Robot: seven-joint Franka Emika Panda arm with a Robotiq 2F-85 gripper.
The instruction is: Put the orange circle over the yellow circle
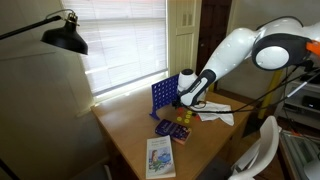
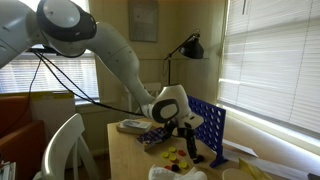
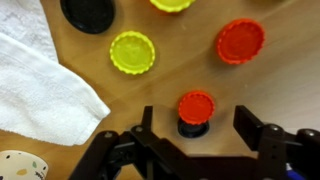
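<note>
Orange circle [image 3: 196,105] sits between spread fingers [image 3: 254,130], seemingly atop something dark [image 3: 193,130]

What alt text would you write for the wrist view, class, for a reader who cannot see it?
An orange token sits between the open jaws, touching neither. Beyond it on the wooden table lie a yellow token, a second orange token and a black token; a white cloth lies at the left.

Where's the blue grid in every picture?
In an exterior view: blue grid stands mid-picture, left of the gripper.
In an exterior view: blue grid right of centre, beyond the gripper.
Wrist view: a small bit at bottom right, behind the gripper.
Shared landmark: the gripper, bottom of the wrist view.
</note>
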